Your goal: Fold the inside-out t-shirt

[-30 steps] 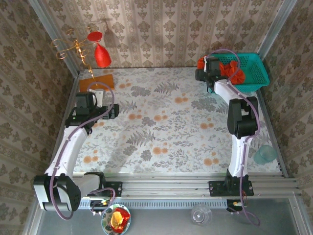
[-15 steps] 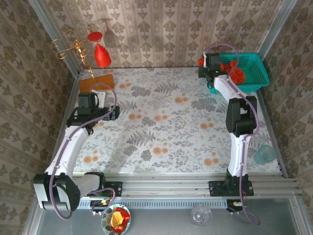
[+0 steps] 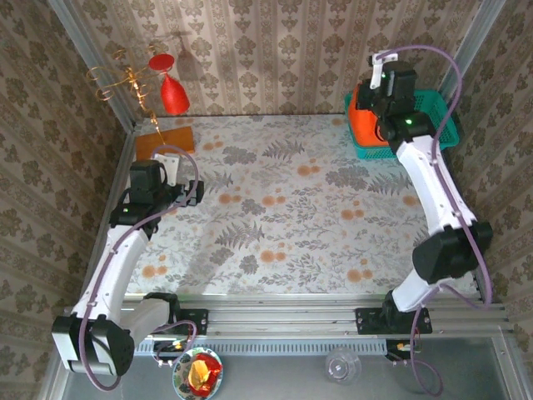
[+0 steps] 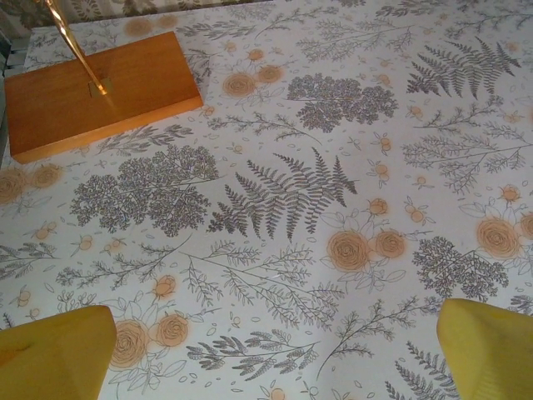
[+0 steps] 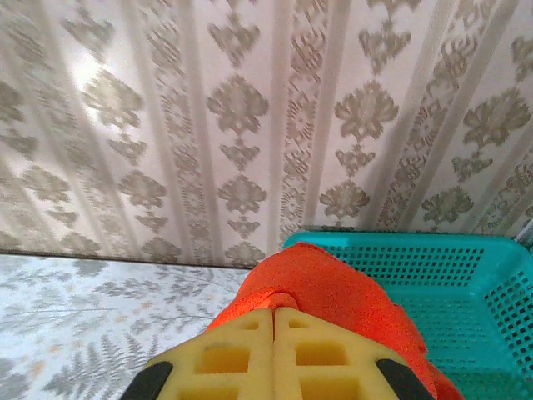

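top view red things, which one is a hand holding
The orange-red t-shirt at the teal basket, pinched by the right hand; the red goblet hangs untouched back left.

t-shirt: lower part behind right gripper, cut by bottom edge | teal basket: cut at right edge | left gripper: fingers cut by bottom edge

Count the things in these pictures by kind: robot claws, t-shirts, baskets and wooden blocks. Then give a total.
Claws, left claw and right claw: 2
T-shirts, the orange-red t-shirt: 1
Baskets, the teal basket: 1
Wooden blocks, the wooden block: 1
Total: 5
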Robot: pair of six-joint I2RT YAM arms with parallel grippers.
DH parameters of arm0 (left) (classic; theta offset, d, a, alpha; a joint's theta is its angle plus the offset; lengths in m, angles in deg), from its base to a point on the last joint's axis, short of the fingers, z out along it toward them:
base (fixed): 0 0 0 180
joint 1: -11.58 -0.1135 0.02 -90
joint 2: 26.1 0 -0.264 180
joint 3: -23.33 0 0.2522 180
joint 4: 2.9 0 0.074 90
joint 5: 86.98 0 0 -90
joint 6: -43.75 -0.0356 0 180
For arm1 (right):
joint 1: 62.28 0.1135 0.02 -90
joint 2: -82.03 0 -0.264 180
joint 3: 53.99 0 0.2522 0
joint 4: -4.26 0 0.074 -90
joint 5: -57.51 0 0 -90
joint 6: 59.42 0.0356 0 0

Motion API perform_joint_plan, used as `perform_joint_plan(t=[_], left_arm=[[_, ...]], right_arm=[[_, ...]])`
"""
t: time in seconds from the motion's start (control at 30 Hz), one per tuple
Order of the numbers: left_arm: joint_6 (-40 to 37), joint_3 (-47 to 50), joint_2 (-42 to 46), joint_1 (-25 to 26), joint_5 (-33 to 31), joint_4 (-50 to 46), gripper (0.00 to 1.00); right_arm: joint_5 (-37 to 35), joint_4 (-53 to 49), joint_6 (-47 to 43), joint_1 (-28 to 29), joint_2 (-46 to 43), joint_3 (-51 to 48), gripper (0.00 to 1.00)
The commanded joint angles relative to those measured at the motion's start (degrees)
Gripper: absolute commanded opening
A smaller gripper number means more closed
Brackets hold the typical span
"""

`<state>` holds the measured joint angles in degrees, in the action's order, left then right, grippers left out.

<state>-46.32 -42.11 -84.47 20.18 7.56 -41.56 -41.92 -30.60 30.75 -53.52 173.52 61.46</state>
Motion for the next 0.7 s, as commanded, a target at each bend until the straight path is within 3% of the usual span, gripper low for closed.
perform_joint_plan(t=[0.0, 0.3, 0.67], left_arm=[[-0.2, 0.7, 1.0, 0.3, 0.9, 1.2, 1.0], [-0.5, 1.1, 2.1, 1.7, 3.6, 2.1, 0.97], [-1.2, 1.4, 3.4, 2.9, 2.8, 2.2, 0.97]], right_arm=[[4.1, -5.2, 0.8, 2.6, -6.0, -0.2, 0.0], [12.3, -4.7, 10.4, 10.9, -17.5, 1.6, 0.0], [19.5, -2.9, 17.6, 21.4, -13.3, 15.9, 0.0]])
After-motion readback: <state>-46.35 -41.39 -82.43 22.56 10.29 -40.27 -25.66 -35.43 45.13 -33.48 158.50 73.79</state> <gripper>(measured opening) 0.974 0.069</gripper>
